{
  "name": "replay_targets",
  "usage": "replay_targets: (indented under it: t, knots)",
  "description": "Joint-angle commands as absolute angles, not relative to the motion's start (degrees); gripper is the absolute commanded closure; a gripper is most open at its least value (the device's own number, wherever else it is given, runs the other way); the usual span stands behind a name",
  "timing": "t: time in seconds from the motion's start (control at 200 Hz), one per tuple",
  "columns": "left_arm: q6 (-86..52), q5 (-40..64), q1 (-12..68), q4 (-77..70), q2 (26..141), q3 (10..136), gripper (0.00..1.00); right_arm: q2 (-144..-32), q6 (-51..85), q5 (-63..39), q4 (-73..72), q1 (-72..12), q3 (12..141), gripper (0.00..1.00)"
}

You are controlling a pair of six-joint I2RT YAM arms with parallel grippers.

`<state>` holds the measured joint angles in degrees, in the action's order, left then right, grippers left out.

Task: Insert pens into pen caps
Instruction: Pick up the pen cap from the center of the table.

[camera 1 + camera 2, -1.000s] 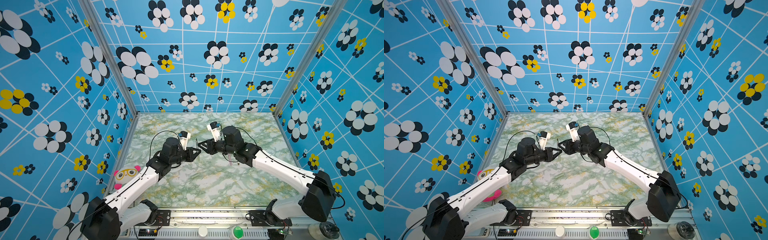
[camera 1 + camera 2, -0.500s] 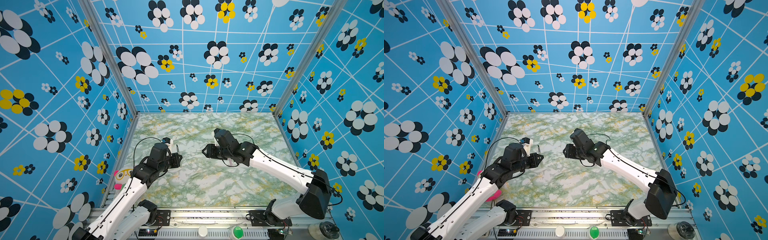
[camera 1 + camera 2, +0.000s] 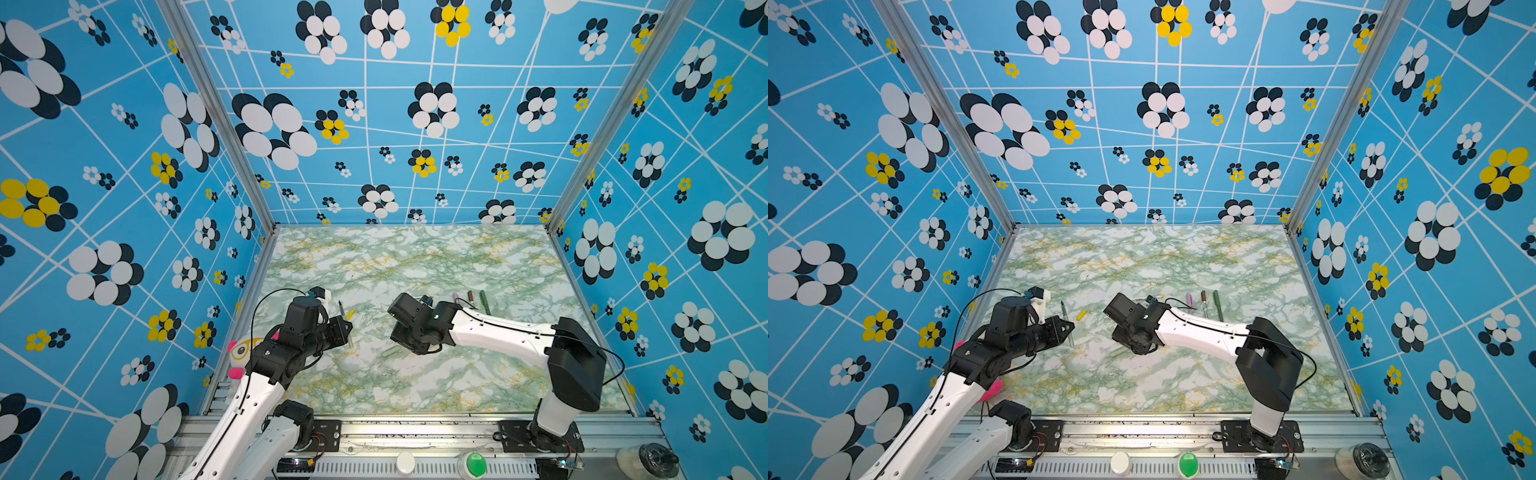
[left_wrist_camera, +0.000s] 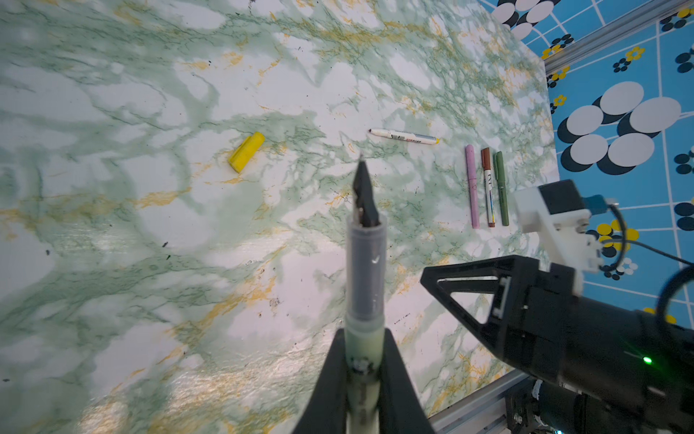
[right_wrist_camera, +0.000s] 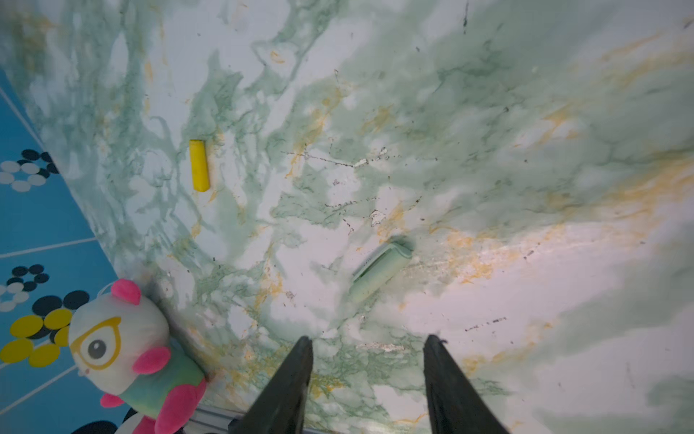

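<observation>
Just left of the yellow cap [image 4: 246, 151], the left gripper [image 4: 363, 338] is clamped tight on the pale grey-green pen [image 4: 365, 278], whose dark nib juts bare past the fingertips. Right of the yellow cap, the pale grey-green cap [image 5: 379, 272] lies flat on the marble table [image 5: 525, 282]. It is just ahead of the right gripper [image 5: 368, 340], whose jaws stand partly apart, holding nothing. Well right of the yellow cap, the pink pen [image 4: 472, 188], brown-ended pen [image 4: 487, 188] and dark green pen [image 4: 501, 191] lie side by side.
</observation>
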<state>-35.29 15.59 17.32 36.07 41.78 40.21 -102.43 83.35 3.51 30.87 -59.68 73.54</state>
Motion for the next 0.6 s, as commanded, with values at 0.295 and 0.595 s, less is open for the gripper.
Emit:
replay_targets:
  t: [0.295,0.595]
  knots:
    - [-37.14,21.17,15.1,31.98,37.94,34.32,1.0,-111.13,93.5,0.18,25.93,-60.58,74.69,0.58]
    - [-38.62,22.15,14.93,28.86,37.05,31.95,1.0,-114.97,91.5,-0.42,27.06,-59.84,77.99,0.71]
